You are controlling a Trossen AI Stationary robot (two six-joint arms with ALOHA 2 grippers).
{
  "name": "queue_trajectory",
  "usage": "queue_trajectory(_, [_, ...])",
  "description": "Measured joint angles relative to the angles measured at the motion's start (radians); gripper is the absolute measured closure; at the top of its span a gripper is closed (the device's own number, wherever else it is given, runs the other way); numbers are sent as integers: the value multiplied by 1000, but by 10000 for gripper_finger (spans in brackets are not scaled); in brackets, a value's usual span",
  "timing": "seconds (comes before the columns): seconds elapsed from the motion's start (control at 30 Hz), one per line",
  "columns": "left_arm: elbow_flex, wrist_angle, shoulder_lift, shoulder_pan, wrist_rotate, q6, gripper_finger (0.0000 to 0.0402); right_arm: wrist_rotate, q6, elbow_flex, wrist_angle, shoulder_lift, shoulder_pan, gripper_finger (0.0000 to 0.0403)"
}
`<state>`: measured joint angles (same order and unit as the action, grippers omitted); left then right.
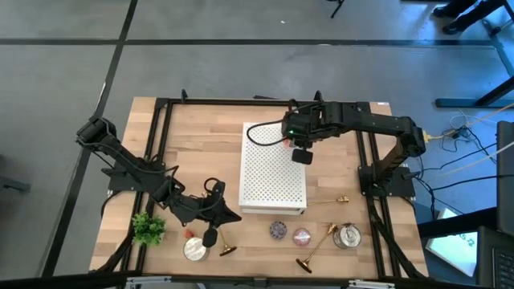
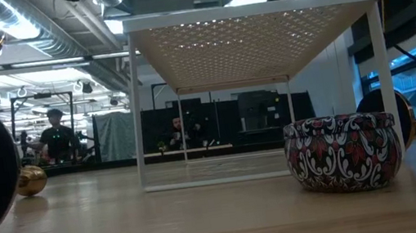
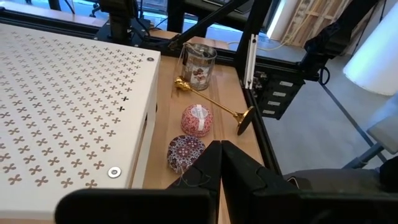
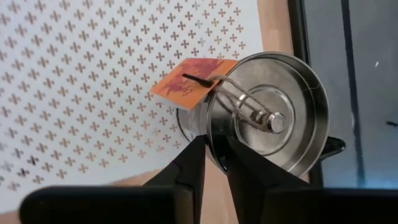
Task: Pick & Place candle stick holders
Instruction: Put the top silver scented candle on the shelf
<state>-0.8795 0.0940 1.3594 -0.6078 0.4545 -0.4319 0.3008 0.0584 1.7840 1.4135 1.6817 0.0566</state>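
Plant (image 1: 148, 229) in the front left corner of the bench, and just beside it my left tool (image 1: 210, 238), fingers pressed together on nothing. It is raised well off the bench, near a silver tin (image 1: 194, 250) and a brass candle holder (image 1: 227, 250) lying on its side by the front edge. If I go for that holder as things stand, the closed fingers will only shove it. Its round base would let it roll toward the edge.

In the middle stands the white perforated stand (image 1: 273, 185). My right tool (image 1: 301, 155) is over its back right part, astride the rim of a lidded metal tin (image 4: 267, 118) with an orange tag (image 4: 193, 81). The fingers stand narrowly apart, and I cannot tell whether they pinch the rim. That tin is what my right tool is working on. It sits close to the stand's edge, so a pull on its rim could tip it off or lift the lid.

Further right along the front edge lie a purple disc (image 1: 278, 231), a pink disc (image 1: 302, 237) and a long candle holder (image 1: 317, 247). A glass jar (image 1: 348, 236) is close to that holder's cup end, so a careless sweep there would scatter the lot. Another long brass candle holder lies by the stand's right side.
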Motion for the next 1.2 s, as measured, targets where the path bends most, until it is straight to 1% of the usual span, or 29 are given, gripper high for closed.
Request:
queue_trajectory(0.47, [0,0,0,1,1,1,399,-11,161,-1,-56,1,0,339])
queue_trajectory(0.57, [0,0,0,1,1,1,400,-29,163,-1,-72,1,0,339])
queue_trajectory(1.2, [0,0,0,1,1,9,397,-57,162,-1,-64,1,-1,338])
